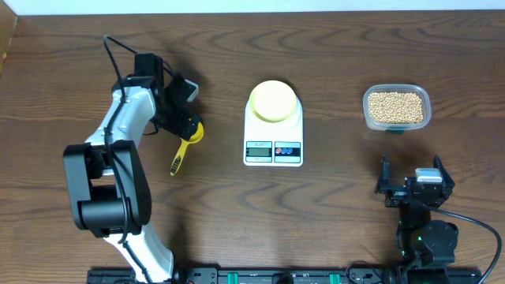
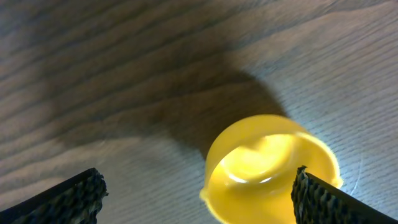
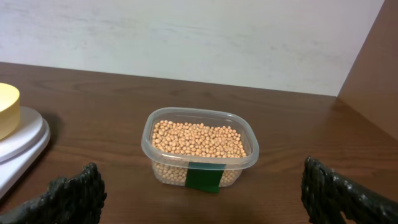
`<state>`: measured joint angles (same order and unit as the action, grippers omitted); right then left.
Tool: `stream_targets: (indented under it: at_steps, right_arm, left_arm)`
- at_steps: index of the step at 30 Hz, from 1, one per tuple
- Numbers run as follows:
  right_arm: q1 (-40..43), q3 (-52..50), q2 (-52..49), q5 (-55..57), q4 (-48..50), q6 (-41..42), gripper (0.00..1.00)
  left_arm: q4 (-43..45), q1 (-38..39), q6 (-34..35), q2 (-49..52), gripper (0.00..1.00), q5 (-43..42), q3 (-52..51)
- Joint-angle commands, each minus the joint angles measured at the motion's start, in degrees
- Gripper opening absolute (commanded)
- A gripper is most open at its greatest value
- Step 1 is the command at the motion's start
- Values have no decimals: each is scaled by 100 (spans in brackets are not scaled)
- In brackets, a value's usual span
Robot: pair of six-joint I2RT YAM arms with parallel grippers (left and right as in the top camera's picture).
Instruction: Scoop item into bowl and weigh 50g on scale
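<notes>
While both sets of jaws are spread wide and nothing is grasped, the scale (image 1: pixel 273 134) is seen at the middle of the table (image 1: pixel 331 229), its display and two buttons at its 6 o'clock edge. The bowl (image 1: pixel 273 100) is seated on the scale's platform, toward the 12 o'clock end, and nothing can be made out inside it. The beans (image 1: pixel 396 106) are held in a clear plastic tub (image 3: pixel 200 144), which is placed at about 2 o'clock from the scale and well apart from it; a green label (image 3: pixel 204 176) is stuck on the tub's near wall.

A yellow spoon (image 1: pixel 185 146) is laid flat on the wood at 9 o'clock from the scale, its round head toward 12 o'clock and its handle slanted toward 7 o'clock. The left gripper (image 1: pixel 187 120) is positioned over the spoon's head. In the left wrist view the head is framed between the two dark fingers (image 2: pixel 74 196), nearer the right-hand one; whether that finger is touching the rim cannot be told.

The right gripper (image 1: pixel 413 170) is parked at 6 o'clock from the tub, apart from it and pointed toward it. In the right wrist view the tub is centred between the released fingers, and the edge of the scale with the bowl is caught at 9 o'clock.
</notes>
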<state>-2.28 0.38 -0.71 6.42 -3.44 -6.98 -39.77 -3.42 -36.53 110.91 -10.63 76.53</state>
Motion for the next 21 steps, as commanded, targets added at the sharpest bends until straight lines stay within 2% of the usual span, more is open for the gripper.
stream_targets:
  at_steps: [1, 21]
  right_arm:
    - [-39, -7, 33, -11, -24, -81, 99]
    - [-39, -7, 33, -11, -24, -81, 99]
  left_arm:
    - [87, 92, -166, 33, 98, -90, 138]
    - [389, 125, -245, 37, 98, -92, 92]
